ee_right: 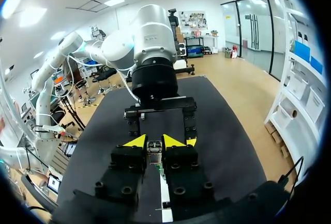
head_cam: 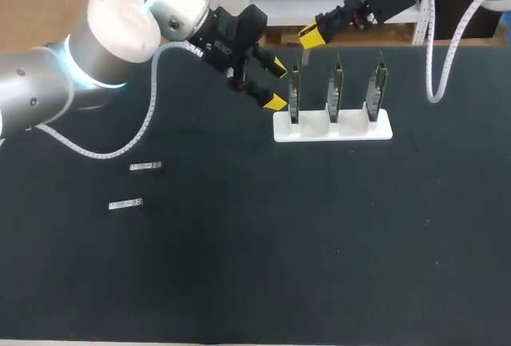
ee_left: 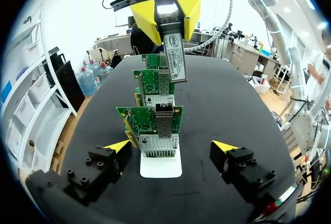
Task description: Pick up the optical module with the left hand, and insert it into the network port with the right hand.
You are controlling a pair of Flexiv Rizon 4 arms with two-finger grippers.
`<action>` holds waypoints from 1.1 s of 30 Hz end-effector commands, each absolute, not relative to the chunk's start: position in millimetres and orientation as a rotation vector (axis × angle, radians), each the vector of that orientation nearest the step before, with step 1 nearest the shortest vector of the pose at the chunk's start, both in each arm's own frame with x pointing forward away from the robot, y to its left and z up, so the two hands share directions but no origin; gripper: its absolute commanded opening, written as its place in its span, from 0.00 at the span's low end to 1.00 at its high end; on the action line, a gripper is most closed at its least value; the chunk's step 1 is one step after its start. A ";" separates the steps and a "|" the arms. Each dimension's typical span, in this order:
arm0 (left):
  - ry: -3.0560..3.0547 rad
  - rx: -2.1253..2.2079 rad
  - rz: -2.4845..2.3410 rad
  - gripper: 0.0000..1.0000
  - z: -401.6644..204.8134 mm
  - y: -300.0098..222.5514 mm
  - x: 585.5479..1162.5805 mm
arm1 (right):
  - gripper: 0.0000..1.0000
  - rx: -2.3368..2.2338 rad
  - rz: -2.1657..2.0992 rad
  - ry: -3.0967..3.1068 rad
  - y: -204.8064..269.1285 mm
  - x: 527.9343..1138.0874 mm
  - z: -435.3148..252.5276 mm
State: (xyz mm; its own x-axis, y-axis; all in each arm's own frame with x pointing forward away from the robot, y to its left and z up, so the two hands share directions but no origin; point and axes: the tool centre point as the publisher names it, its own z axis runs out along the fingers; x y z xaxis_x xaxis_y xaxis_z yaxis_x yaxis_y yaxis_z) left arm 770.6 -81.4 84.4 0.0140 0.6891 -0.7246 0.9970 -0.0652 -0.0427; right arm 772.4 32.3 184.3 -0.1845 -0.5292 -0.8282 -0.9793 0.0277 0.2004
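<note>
My right gripper (head_cam: 310, 38) is shut on a silver optical module (head_cam: 302, 58), holding it just above the leftmost of three green network cards (head_cam: 295, 92) that stand upright in a white holder (head_cam: 351, 130). In the right wrist view the module (ee_right: 154, 150) sits between the yellow tips of that gripper (ee_right: 155, 142). My left gripper (head_cam: 277, 85) stands open and empty just left of the same card. In the left wrist view it (ee_left: 170, 146) straddles the nearest card (ee_left: 155, 125), with the held module (ee_left: 175, 56) hanging above the row.
Two more silver modules (head_cam: 145, 167) (head_cam: 125, 203) lie flat on the black table at the left. The other two cards (head_cam: 335, 82) (head_cam: 377, 82) stand to the right in the holder. My left arm's white cable (head_cam: 120, 148) loops over the mat.
</note>
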 end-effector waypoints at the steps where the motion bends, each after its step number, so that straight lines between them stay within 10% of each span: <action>1: 1.724 1.827 -0.824 1.00 83.5 -85.9 776.2 | 0.00 -1.530 1.061 1.764 31.5 770.2 184.7; 33: 1.727 1.821 -0.803 1.00 83.9 -88.6 774.9 | 0.00 -1.641 1.043 1.741 41.1 777.1 180.7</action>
